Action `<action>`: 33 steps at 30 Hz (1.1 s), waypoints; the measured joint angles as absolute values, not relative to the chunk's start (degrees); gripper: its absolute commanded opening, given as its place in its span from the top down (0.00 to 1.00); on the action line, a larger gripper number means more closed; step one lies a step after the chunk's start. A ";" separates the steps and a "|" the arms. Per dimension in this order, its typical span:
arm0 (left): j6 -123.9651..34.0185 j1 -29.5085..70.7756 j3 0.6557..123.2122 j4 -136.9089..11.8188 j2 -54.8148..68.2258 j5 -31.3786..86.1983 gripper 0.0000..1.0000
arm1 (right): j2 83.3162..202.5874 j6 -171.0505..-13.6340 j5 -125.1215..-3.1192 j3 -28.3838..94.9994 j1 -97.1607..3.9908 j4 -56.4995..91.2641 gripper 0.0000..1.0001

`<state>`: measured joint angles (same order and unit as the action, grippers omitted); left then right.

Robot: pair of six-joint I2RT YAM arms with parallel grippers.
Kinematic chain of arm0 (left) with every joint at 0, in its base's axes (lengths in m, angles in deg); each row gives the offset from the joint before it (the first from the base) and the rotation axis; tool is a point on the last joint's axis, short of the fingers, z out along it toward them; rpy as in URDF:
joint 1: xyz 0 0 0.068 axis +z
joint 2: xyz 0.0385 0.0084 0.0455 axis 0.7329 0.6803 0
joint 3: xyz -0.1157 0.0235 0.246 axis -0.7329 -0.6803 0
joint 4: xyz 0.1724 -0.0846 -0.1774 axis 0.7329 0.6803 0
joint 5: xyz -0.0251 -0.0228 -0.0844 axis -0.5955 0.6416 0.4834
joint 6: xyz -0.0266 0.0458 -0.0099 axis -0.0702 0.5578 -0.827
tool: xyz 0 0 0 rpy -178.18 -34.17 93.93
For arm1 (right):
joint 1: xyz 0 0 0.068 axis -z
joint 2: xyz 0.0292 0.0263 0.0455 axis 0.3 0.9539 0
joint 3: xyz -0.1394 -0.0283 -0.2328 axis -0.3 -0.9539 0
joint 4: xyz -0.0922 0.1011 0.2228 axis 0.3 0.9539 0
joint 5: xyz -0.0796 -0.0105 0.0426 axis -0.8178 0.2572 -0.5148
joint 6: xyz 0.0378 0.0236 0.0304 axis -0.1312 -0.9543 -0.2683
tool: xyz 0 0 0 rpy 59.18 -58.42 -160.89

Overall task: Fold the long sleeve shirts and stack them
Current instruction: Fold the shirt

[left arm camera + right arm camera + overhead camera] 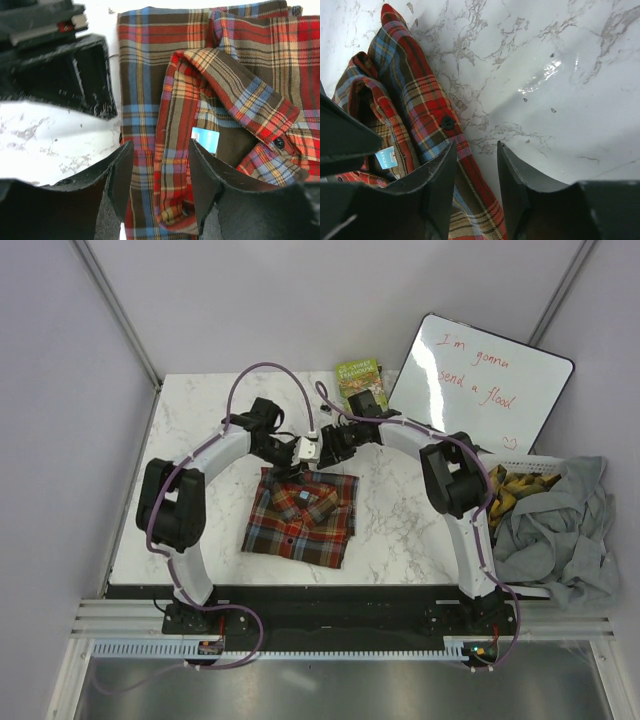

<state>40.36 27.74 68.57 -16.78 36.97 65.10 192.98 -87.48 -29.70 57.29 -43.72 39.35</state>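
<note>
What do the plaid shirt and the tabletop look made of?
Plaid shirt: soft woven cloth, probably flannel, with a matte finish. It creases and folds limply, and the checks run through the weave. Its dark button looks like plastic.
Tabletop: hard, glossy white slab with grey marble veining. It could be stone or laminate. The right wrist view shows a bright glare patch.

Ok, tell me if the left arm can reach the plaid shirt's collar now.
Likely yes: the left fingers stand apart just above the plaid shirt's collar, nothing in between. The right fingers hover close by, though.
</note>
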 measured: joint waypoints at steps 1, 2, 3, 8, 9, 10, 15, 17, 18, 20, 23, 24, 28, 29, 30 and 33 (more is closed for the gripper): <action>40.78 27.32 68.57 -16.78 37.12 64.73 0.45 | 193.07 -87.53 -29.52 57.29 -43.87 39.31 0.56; 41.35 26.88 68.59 -16.76 37.34 64.29 0.44 | 193.13 -87.57 -29.39 57.29 -44.09 39.14 0.56; 41.76 26.51 68.57 -16.74 37.58 64.03 0.43 | 193.24 -87.59 -29.28 57.29 -44.33 39.00 0.57; 42.99 25.33 68.57 -16.13 38.80 62.26 0.46 | 194.90 -87.92 -28.17 57.40 -46.41 37.98 0.59; 43.14 25.16 68.57 -16.02 39.07 61.87 0.47 | 195.34 -88.12 -27.97 57.48 -46.71 37.87 0.60; 43.25 25.09 68.57 -15.93 39.28 61.50 0.48 | 195.73 -88.29 -27.80 57.55 -47.02 37.67 0.61; 43.90 24.83 68.09 -15.56 39.92 60.60 0.49 | 196.19 -89.21 -26.73 57.96 -47.74 37.10 0.63; 44.10 24.76 67.89 -15.34 39.96 60.12 0.50 | 196.21 -89.45 -26.53 58.01 -47.78 36.86 0.64; 44.17 24.74 67.78 -15.25 40.00 59.97 0.51 | 196.24 -89.74 -26.51 58.01 -47.78 36.86 0.64; 44.32 24.63 67.56 -14.99 40.14 59.73 0.58 | 196.32 -90.02 -26.42 58.01 -47.83 36.82 0.65; 44.45 24.48 67.32 -14.31 40.44 59.64 0.64 | 196.63 -90.30 -26.13 58.10 -47.85 36.62 0.67; 44.49 24.48 67.26 -14.12 40.46 59.64 0.65 | 196.70 -90.37 -26.09 58.10 -47.85 36.60 0.67; 44.49 24.43 67.26 -13.44 40.46 59.66 0.90 | 196.74 -90.50 -25.89 58.10 -47.89 36.43 0.73; 44.52 24.41 67.26 -13.13 40.46 59.68 0.96 | 196.74 -90.54 -25.87 58.10 -47.94 36.40 0.74; 44.49 24.37 67.35 -12.76 40.46 59.68 0.98 | 196.74 -90.65 -25.74 58.12 -47.98 36.38 0.76; 44.19 24.28 67.98 -11.97 40.46 59.64 0.98 | 196.74 -90.78 -25.52 58.10 -48.09 36.08 0.80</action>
